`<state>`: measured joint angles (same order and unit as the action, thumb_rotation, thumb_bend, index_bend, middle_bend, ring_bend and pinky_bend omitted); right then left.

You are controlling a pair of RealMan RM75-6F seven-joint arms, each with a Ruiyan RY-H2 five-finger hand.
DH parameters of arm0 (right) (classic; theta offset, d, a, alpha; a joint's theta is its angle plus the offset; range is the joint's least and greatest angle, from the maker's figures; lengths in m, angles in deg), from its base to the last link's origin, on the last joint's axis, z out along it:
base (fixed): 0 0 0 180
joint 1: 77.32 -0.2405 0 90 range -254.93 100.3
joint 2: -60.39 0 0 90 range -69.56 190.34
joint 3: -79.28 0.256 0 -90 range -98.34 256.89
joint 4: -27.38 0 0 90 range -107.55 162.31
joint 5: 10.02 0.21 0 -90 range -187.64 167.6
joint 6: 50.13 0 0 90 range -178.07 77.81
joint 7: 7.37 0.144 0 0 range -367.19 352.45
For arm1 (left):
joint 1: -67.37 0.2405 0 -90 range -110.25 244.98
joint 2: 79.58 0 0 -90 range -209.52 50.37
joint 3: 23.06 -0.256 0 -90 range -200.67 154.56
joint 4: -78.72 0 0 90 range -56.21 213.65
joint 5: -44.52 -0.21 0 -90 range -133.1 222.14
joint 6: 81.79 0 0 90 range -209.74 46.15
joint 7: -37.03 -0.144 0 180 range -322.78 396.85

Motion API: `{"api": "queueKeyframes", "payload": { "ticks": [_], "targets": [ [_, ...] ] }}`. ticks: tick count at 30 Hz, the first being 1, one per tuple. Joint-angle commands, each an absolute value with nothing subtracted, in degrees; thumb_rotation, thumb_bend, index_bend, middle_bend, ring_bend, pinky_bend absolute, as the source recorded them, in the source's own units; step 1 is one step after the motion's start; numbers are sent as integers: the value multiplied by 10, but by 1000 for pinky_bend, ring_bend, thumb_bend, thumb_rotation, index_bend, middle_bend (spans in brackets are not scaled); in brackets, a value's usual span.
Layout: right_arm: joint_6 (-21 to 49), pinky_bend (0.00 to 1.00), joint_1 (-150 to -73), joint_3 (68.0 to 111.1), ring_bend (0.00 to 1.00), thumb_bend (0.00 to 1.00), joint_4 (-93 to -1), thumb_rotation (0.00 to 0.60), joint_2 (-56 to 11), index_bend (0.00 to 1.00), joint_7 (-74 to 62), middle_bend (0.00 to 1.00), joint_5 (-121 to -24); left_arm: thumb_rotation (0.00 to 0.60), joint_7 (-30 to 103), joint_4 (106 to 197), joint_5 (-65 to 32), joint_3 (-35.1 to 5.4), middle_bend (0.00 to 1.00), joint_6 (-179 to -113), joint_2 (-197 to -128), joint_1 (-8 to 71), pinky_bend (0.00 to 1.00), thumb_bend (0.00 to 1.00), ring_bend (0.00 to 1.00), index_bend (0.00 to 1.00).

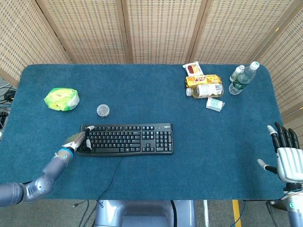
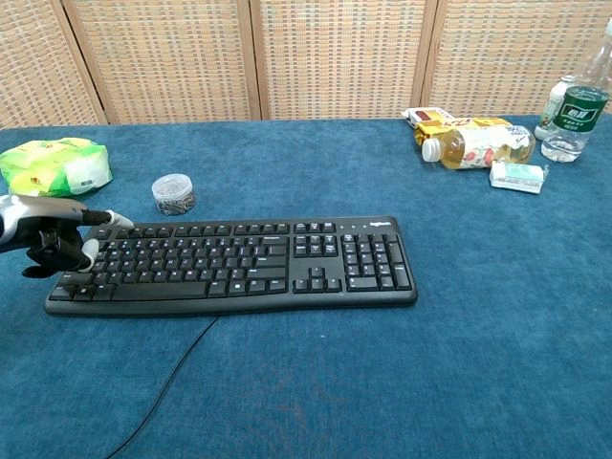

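Left hand (image 2: 48, 241) at the left end of a flat black corded keyboard (image 1: 126, 139), on a desk (image 1: 156, 94) covered in blue felt.
One finger is stretched over the top-left keys, the others curled in, holding nothing. The right hand (image 1: 286, 158) hovers at the desk's right edge, well apart, fingers spread and empty. A small clear round jar (image 1: 102, 110) stands just behind the keyboard.

Blue table (image 1: 142, 90) carries keyboard (image 1: 127, 139), bottles (image 1: 242, 80), snacks (image 1: 201, 80).
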<state>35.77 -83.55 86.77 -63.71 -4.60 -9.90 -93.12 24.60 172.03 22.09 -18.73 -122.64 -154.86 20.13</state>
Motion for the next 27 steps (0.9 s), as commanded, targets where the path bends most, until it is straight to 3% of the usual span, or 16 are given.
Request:
{"api": "queueKeyframes", "payload": {
  "ticks": [1, 5, 7, 8, 10, 13, 14, 15, 17, 23, 27],
  "targets": [
    [358, 0, -836, 867, 0, 0, -637, 600, -46, 0, -98, 0, -932, 600, 278, 1770, 165, -164, 1000, -1259, -1506, 226, 846, 825, 1000, 0],
    [359, 0, -835, 867, 0, 0, -638, 600, -45, 0, -97, 0, -934, 600, 313, 1816, 113, -147, 1000, -1283, -1458, 254, 845, 787, 1000, 0],
    [360, 0, -835, 867, 0, 0, -639, 600, -45, 0, -97, 0, -934, 600, 330, 1837, 76, -139, 983, -1311, -1435, 275, 835, 712, 985, 0],
    [360, 0, -835, 867, 0, 0, -639, 600, -45, 0, -96, 0, -934, 600, 335, 1842, 63, -137, 938, -1323, -1430, 282, 796, 621, 932, 0],
    [361, 0, -835, 867, 0, 0, -640, 600, -44, 0, -96, 0, -935, 600, 352, 1853, 30, -132, 703, -1355, -1422, 302, 618, 452, 671, 0],
    [362, 0, -834, 866, 0, 0, -641, 600, -44, 0, -96, 0, -936, 600, 378, 1867, -41, -135, 110, -1415, -1409, 344, 163, 216, 101, 0],
    [362, 0, -834, 866, 0, 0, -642, 600, -43, 0, -96, 0, -936, 600, 376, 1867, -68, -144, 35, -1435, -1404, 358, 85, 154, 35, 0],
    [362, 0, -834, 866, 0, 0, -642, 600, -43, 0, -97, 0, -937, 600, 367, 1865, -90, -153, 0, -1460, -1399, 373, 18, 79, 0, 0],
    [363, 0, -834, 866, 0, 0, -643, 600, -43, 0, -98, 0, -937, 600, 359, 1860, -126, -168, 0, -1500, -1398, 398, 0, 11, 0, 0],
    [368, 0, -833, 866, 0, 0, -643, 600, -45, 0, -102, 0, -940, 600, 329, 1798, -211, -196, 0, -1666, -1446, 484, 0, 0, 0, 0],
    [372, 0, -832, 868, 0, 0, -642, 600, -44, 0, -100, 0, -941, 600, 332, 1774, -235, -210, 0, -1698, -1463, 517, 0, 0, 0, 0]
  ]
}}
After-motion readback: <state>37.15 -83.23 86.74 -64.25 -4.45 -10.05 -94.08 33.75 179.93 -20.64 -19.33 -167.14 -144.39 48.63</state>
